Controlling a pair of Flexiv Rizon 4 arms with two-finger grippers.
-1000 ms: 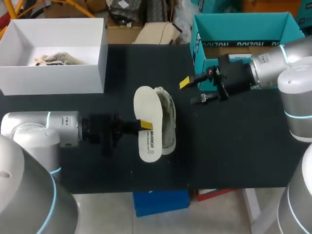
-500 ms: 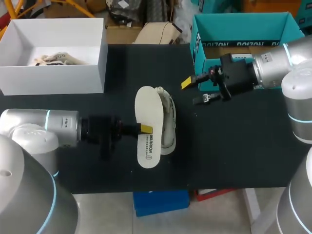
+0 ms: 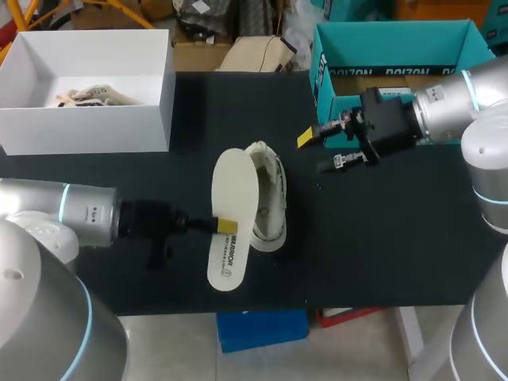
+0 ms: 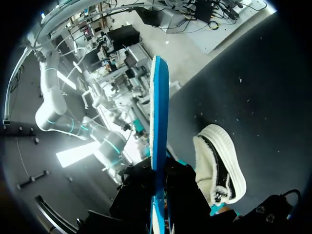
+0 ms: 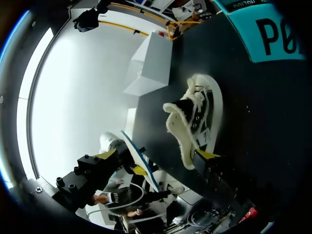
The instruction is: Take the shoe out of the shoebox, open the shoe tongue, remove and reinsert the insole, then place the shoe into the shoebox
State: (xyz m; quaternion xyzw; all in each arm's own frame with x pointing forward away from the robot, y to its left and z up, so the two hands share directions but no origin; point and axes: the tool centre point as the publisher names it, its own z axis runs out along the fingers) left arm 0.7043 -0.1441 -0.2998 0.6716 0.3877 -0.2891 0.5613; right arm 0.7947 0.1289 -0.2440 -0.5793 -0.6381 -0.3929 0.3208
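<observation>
The left gripper (image 3: 226, 227) is clamped on the insole (image 3: 228, 182), which it holds just beside the shoe (image 3: 268, 202) lying on the table. To reinsert it, feed the insole's toe end into the opening first. The right gripper (image 3: 319, 151), spread and empty beyond, could steady the shoe.

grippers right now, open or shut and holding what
Left gripper: shut on the insole.
Right gripper: open, holding nothing.

Pale shoe (image 5: 197, 117) on dark table (image 5: 258, 126)
</observation>
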